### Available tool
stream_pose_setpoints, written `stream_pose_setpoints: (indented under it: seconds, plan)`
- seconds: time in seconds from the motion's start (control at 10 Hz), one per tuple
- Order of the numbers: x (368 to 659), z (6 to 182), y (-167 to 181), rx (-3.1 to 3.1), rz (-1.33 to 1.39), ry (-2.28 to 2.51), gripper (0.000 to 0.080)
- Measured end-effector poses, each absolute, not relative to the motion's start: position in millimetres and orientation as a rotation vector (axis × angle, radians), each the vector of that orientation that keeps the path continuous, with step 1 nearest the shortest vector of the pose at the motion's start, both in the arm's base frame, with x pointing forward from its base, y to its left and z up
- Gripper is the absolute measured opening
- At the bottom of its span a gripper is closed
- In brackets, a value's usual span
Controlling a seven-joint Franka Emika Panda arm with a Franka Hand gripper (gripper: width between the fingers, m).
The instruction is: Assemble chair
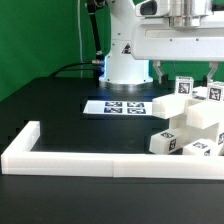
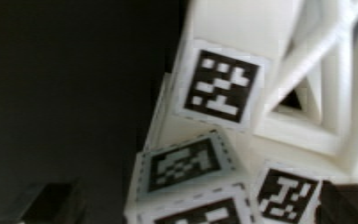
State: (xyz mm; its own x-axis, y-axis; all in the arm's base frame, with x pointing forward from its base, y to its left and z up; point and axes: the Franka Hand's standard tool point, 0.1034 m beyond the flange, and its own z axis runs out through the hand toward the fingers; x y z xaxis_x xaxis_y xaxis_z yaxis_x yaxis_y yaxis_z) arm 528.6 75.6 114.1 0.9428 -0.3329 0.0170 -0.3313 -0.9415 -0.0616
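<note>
Several white chair parts (image 1: 190, 125) with black-and-white marker tags lie piled at the exterior view's right, against the white fence. One tagged piece (image 1: 184, 85) stands up from the pile. My gripper (image 1: 186, 72) hangs just above it, open, with its fingers (image 1: 160, 72) spread to either side. In the wrist view, tagged white parts (image 2: 220, 85) fill the right half of the picture close below the gripper (image 2: 202, 205). A slatted frame piece (image 2: 318, 100) shows beside them. Two dark fingertips show at the edge. Nothing is held.
The marker board (image 1: 127, 106) lies flat on the black table in front of the robot base (image 1: 125, 60). A low white L-shaped fence (image 1: 60, 155) runs along the table's front and the exterior view's left. A green backdrop stands behind.
</note>
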Motion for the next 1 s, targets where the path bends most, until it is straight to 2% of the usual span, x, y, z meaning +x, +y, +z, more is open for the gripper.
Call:
stream_pose_setpoints:
  seconds: [0.4,0.6,0.7,1.0]
  plan:
    - [528.9,113.9,71.5,-3.113,-0.056,-0.113,0.0649]
    - [528.9,113.9,71.5,-3.113,-0.056,-0.105,0.0361]
    - [528.9,114.0,71.4,-3.113,-0.056,-0.104,0.0287]
    - [528.9,114.0,71.8,-3.108,-0.054,0.109,0.0287]
